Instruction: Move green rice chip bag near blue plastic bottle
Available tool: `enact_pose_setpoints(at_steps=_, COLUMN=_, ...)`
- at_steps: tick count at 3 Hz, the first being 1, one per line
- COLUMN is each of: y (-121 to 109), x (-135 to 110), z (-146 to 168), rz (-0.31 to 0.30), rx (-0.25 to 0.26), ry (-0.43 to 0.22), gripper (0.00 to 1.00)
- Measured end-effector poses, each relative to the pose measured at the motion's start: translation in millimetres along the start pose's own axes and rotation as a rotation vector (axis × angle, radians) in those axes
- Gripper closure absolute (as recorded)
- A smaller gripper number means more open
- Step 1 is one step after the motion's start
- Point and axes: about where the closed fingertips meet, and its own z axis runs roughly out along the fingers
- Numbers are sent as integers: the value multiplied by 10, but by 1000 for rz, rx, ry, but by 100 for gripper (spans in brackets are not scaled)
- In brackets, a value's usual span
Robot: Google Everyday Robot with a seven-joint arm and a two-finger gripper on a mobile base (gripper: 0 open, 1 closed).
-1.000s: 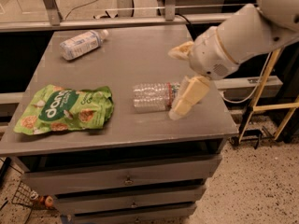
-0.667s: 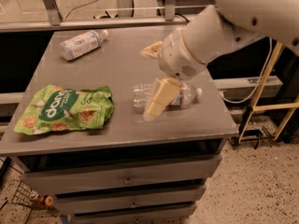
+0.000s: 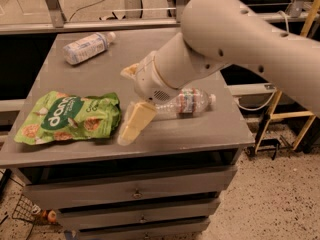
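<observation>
The green rice chip bag (image 3: 70,118) lies flat at the front left of the grey table (image 3: 200,134). The blue plastic bottle (image 3: 87,47), short with a pale label and white cap, lies on its side at the back left, well apart from the bag. My gripper (image 3: 131,98) hangs low over the table just right of the bag, open and empty. One cream finger (image 3: 135,124) points down beside the bag's right edge; the other shows behind the wrist.
A clear ribbed bottle (image 3: 190,101) with a red-marked label lies on its side right of the gripper, partly hidden by my arm. Drawers (image 3: 135,194) sit under the table. A metal rail (image 3: 100,25) runs behind it.
My arm has swung left across the table, from over the clear bottle to just beside the bag's right edge. The fingers stay open. The bag and bottles have not moved.
</observation>
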Motion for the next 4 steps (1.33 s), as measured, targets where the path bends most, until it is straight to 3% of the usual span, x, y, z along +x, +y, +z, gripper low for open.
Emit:
enact_pose_setpoints(at_steps=2, y=-26, x=-277, z=524, rz=34, rx=-9, ry=-68, gripper=0)
enact_pose_setpoints(at_steps=4, y=-76, x=-231, z=874, rz=77, rx=-14, ry=-24, gripper=0)
